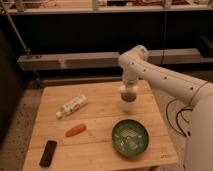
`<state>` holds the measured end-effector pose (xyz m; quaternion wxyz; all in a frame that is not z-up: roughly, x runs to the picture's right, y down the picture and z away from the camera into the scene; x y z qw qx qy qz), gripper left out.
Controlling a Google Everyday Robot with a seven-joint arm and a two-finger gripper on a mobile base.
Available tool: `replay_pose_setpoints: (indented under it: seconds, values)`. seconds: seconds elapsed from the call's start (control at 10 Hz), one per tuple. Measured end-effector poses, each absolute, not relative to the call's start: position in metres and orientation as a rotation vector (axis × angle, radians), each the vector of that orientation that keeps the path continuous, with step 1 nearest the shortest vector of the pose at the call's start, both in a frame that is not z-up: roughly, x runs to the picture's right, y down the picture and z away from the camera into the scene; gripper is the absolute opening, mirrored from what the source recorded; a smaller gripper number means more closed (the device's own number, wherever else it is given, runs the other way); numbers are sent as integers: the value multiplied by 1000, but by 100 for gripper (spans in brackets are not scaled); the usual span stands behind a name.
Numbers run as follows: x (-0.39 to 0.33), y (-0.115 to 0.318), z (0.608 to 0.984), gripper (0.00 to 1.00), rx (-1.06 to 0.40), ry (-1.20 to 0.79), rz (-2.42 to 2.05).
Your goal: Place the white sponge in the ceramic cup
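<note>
A small white ceramic cup (pixel 128 106) stands upright on a wooden table (pixel 97 145), at about two o'clock from the tabletop's centre and near its far right edge. Plain, handleless and slightly tapered, it is taller than it is wide. The robot's gripper (pixel 128 93) hangs at the cup's twelve o'clock, pointing straight down over its mouth and hiding the rim. The white sponge cannot be told apart from the gripper and the pale cup.
</note>
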<state>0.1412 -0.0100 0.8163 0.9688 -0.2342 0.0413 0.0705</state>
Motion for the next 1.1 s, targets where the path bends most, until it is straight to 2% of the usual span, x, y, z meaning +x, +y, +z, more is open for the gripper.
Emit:
replay_pose_setpoints:
  seconds: [1.1]
  values:
    - [137, -9, 814, 30, -479, 83, 145]
